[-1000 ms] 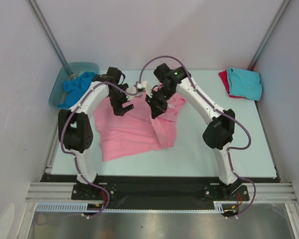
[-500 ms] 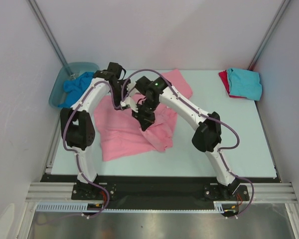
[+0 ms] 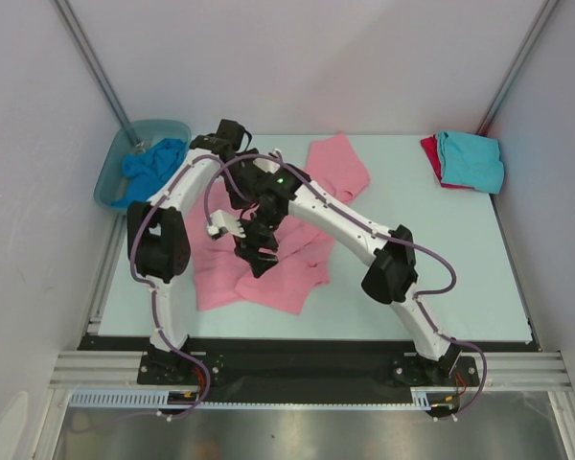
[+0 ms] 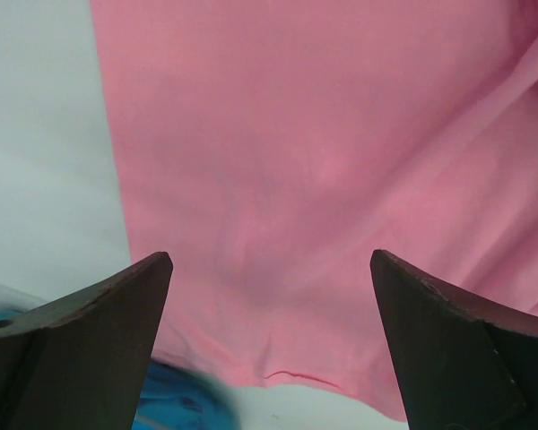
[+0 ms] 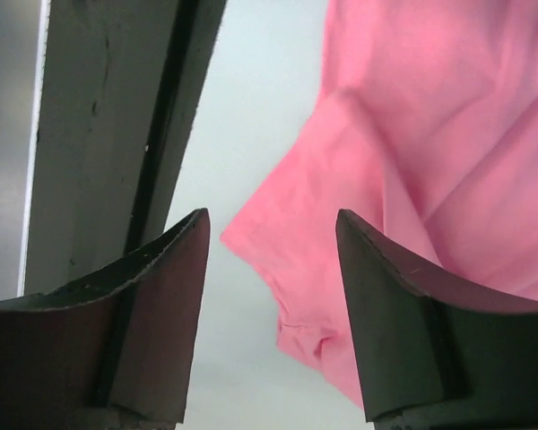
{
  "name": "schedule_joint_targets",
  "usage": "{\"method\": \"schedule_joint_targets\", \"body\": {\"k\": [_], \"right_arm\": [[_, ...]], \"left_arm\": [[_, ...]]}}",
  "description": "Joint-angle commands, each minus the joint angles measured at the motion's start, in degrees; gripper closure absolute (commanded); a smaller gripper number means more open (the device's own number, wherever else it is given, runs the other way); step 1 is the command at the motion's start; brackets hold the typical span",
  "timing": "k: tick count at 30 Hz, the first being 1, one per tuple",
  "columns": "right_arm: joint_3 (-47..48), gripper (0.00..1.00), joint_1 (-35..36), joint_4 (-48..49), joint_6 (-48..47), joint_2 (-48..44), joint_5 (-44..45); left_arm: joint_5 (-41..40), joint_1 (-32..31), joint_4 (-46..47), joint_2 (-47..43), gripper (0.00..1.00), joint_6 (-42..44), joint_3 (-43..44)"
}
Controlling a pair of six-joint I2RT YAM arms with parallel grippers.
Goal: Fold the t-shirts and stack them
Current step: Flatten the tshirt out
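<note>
wrist views: both jaws open over pink tee [image 4: 323,161]; overhead alone shows turquoise tee [image 3: 471,158].

Robot lab cell, by the look of it. Boxed in by plain white walls [image 3: 297,57] on three sides, with bare metal posts [image 3: 94,67] running up the far corners. Pale table [image 3: 441,259] filling the floor of the box. Two white arms [image 3: 364,225] trailing purple cables [image 3: 454,276], bolted to an aluminium rail [image 3: 307,367] along the near edge. Slotted cable duct [image 3: 125,398] and a steel sheet [image 3: 307,436] below that. On the table, tees [image 3: 220,278] and a plastic tub [image 3: 110,177].
</note>
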Motion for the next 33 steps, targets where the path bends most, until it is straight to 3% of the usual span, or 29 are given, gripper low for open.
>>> {"method": "schedule_joint_targets", "body": {"k": [1,5,10,15,20,25,29,33], "right_arm": [[0.57,0.36,0.08,-2.35,2.84,-4.04,2.72],[-5.23,0.25,-0.18,1.08,4.25,-6.59,6.93],[-15.84,0.25,-6.41,10.29,11.27,-11.77,18.51],[-18.42,0.25,-23.36,18.57,22.95,-11.96,22.41],[-17.90,0.25,-33.30,20.94,32.45,-8.01,12.76],[-13.42,0.31,-35.95,19.46,35.36,-0.72,1.86],[-8.16,0.34,-35.87,17.01,34.58,3.24,-4.19],[-9.28,0.40,-36.66,15.42,33.26,5.53,-9.31]], "left_arm": [[2.42,-0.52,3.64,-0.69,0.00,-4.24,-1.18],[2.69,-0.52,4.70,-0.25,0.00,-4.77,-0.39],[0.49,0.62,6.45,-1.20,0.00,-8.01,-0.38],[-0.39,5.63,15.49,-5.42,0.00,-18.46,-7.76],[-1.00,11.96,23.68,-10.08,0.00,-31.63,-15.94],[-1.79,13.20,23.69,-14.21,0.00,-29.82,-21.91],[-2.33,13.20,22.46,-15.98,0.00,-28.24,-21.93],[-0.92,13.11,20.70,-16.24,0.00,-28.15,-20.43]]}}
